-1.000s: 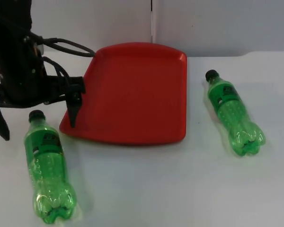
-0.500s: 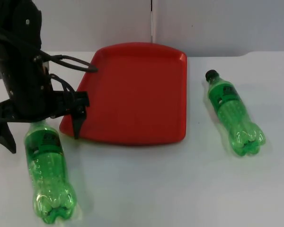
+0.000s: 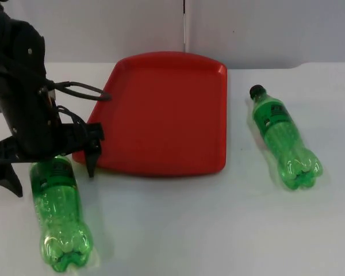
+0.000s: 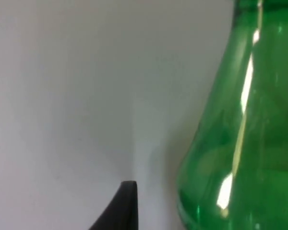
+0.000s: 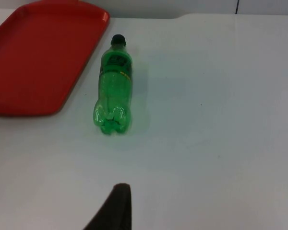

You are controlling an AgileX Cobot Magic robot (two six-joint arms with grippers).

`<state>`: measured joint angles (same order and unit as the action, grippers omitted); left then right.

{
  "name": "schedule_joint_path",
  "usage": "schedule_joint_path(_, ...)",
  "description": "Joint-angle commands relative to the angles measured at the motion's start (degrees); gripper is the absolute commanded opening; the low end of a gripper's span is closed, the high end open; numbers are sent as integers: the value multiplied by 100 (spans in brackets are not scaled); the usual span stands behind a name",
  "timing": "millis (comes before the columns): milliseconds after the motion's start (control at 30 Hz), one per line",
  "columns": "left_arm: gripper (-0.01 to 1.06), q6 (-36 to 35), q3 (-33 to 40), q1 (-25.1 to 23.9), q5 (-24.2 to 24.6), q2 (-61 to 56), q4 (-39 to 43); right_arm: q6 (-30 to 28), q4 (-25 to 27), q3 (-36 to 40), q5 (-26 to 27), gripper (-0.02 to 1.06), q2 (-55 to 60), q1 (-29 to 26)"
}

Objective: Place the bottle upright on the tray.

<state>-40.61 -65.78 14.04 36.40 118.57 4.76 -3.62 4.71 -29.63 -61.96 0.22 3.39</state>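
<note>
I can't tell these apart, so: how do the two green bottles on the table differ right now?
The left bottle lies beside the red tray's left edge with its cap hidden under the open left gripper, whose fingers straddle its neck; the right bottle lies right of the tray, untouched, its black cap showing. The left one points nearly straight, the right one slants. Both are green, on their sides, off the tray.
</note>
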Motion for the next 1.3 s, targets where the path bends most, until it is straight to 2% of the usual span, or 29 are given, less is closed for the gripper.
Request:
schedule_joint_path(0,105,-15,27,-38,-178,22,-101,-1,8,3,23,105,-22,-42)
schedule_joint_path(167,105,431,38,-151,-215,162,-435,-1,8,3,23,105,-22,-42)
schedule_joint_path(533,105,627,41,-151,-228,216,-416,-1,8,3,23,105,-22,-42)
schedule_joint_path(633,99,628,41,-151,-214,216,-416,-1,8,3,23,105,-22,-42)
schedule_joint_path(700,84,651,41,-138,-168,216,-416,-1,8,3,23,105,-22,-42)
schedule_joint_path(800,51,651,41,-129,-34,216,-416,-1,8,3,23,105,-22,-42)
schedule_joint_path(833,51,651,41,-129,-34,216,-416,-1,8,3,23,105,-22,-42)
schedule_joint_path(967,-1,721,41,-129,30,138,-367,-1,8,3,23,105,-22,-42)
schedule_joint_path(1267,0,850,41,-129,30,-258,-367,-1,8,3,23,105,-22,-42)
